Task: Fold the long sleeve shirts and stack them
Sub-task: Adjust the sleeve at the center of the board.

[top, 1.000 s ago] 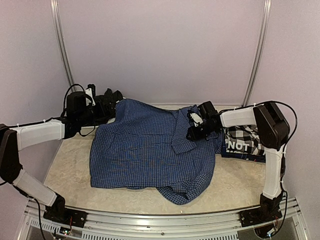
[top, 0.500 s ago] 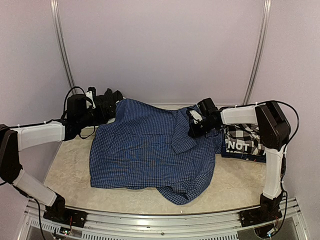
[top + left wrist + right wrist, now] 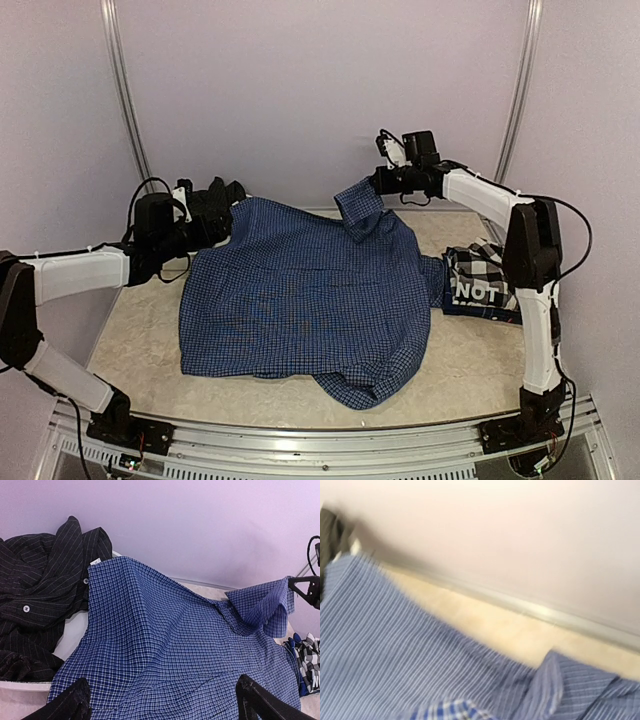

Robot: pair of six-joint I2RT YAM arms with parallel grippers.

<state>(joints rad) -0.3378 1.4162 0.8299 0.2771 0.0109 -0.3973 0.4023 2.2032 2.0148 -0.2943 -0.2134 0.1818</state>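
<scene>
The blue fine-check shirt [image 3: 300, 300] lies spread across the middle of the table, and it fills the middle and lower part of the left wrist view [image 3: 165, 645]. My right gripper [image 3: 376, 185] is raised near the back wall, shut on a flap [image 3: 358, 207] of this shirt and holding it up off the table. In the blurred right wrist view blue cloth [image 3: 420, 655], beige tabletop and the pale wall show, and the fingers are hidden. My left gripper [image 3: 215, 225] hovers open at the shirt's back-left edge, with both dark fingertips [image 3: 65, 705] showing over the cloth. The black shirt [image 3: 35, 605] is bunched at the back left. The black-and-white check shirt [image 3: 485, 280] lies at the right.
The back wall [image 3: 320, 100] stands close behind the raised gripper. Metal posts [image 3: 125, 100] rise at both back corners. A metal rail [image 3: 320, 440] runs along the near edge. Beige tabletop [image 3: 140, 340] shows on both sides of the blue shirt.
My right gripper shut on the flap of the blue shirt and lifted it up and back toward the wall. The left arm has hardly moved.
</scene>
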